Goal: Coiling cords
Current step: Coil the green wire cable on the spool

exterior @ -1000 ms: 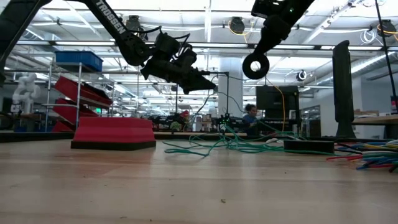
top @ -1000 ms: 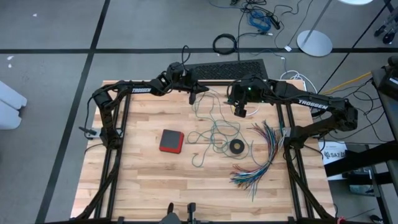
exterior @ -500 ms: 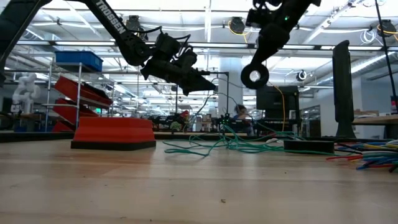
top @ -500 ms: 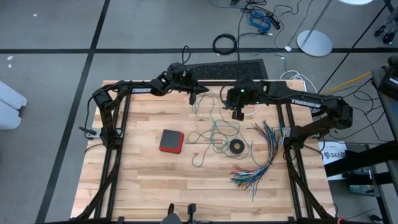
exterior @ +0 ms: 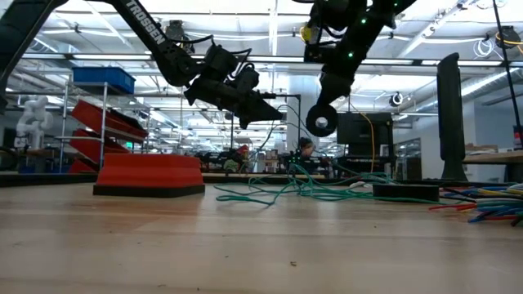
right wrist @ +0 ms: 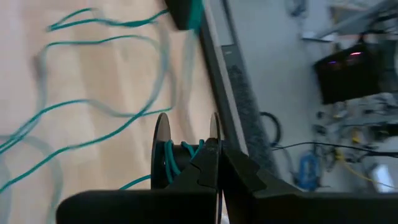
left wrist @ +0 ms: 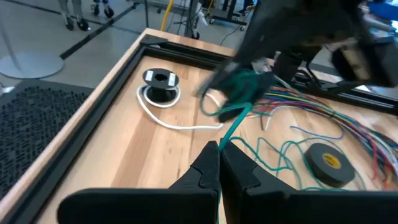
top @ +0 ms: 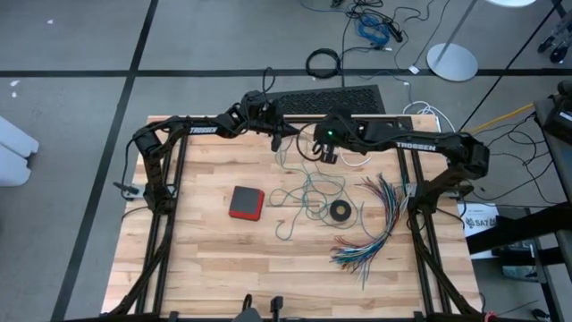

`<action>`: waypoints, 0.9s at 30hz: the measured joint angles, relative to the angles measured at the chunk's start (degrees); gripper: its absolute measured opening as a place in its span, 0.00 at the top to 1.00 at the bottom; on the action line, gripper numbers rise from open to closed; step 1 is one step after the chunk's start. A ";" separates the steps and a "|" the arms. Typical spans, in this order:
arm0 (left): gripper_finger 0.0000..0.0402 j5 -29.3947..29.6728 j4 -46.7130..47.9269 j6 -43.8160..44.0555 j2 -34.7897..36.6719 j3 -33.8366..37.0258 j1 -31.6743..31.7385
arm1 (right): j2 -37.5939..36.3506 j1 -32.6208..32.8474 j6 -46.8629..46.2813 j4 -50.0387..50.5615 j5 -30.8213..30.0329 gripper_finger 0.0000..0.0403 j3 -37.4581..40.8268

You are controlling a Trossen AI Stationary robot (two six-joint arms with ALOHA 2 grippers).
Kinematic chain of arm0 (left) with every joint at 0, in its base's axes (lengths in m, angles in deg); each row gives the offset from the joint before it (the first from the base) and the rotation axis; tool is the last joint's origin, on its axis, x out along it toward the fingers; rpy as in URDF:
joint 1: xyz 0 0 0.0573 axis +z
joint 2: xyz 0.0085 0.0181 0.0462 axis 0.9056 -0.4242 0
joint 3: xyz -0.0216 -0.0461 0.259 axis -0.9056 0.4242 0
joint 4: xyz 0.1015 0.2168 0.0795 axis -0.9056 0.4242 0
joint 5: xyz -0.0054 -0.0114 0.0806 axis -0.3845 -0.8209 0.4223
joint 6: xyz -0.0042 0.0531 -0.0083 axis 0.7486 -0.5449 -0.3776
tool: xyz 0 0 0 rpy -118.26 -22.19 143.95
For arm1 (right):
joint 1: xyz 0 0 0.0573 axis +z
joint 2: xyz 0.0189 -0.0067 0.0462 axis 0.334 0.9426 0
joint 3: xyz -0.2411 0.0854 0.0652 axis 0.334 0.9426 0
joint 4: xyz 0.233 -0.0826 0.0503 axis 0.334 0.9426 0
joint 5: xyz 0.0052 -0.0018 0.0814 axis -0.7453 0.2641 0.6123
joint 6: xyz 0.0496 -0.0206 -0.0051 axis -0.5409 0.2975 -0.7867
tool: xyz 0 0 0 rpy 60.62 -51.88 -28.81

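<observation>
Both arms work above the far half of the table (top: 206, 268).

Left gripper (left wrist: 219, 163): fingers fully closed, pinching the teal cord (left wrist: 239, 118). It hangs in the air near the far edge, left of centre in the high view (top: 277, 136). From the fingertips the teal cord runs slack toward the right gripper.

Right gripper (right wrist: 214, 163): fingers fully closed on a spool (right wrist: 163, 146), which carries a few turns of teal cord between its two flanges. In the low view the spool (exterior: 320, 121) hangs well above the table, close beside the left gripper (exterior: 274, 114). In the high view the right gripper (top: 326, 150) sits just right of the left one.

The remaining teal cord (top: 308, 192) lies in loose loops on the table centre, between the red block (top: 247, 202) and the tape ring (top: 340, 211).

The white cord (left wrist: 168, 118) lies near the far edge, curled around a black-and-white reel (left wrist: 160, 79) that rests on the table.

The multicoloured wires (top: 375, 228) fan out on the right side.
</observation>
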 joint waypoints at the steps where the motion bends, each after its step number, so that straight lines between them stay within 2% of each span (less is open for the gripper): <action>1: 1.00 -0.50 -0.02 0.01 0.00 0.00 -0.18 | 0.41 0.00 0.50 -1.36 -1.32 1.00 -0.01; 4: 1.00 -2.02 -0.24 0.63 0.00 0.00 -0.87 | 1.38 0.00 1.32 -5.57 -4.24 1.00 0.00; 8: 1.00 -3.00 -1.52 2.04 0.05 -0.02 -1.44 | 1.94 -0.03 1.85 -9.85 -5.23 1.00 -0.04; 15: 1.00 -6.47 -6.50 5.99 1.51 -0.11 -2.18 | 3.86 -0.07 1.53 -12.13 -6.67 1.00 -0.04; 20: 1.00 -6.17 -8.18 5.97 1.75 -0.11 -4.81 | 5.58 -0.04 0.64 -16.86 -6.41 1.00 -0.04; 27: 1.00 -2.06 -6.53 4.00 1.75 -0.11 -7.12 | 5.32 -0.44 -1.58 -22.52 -6.42 1.00 -0.04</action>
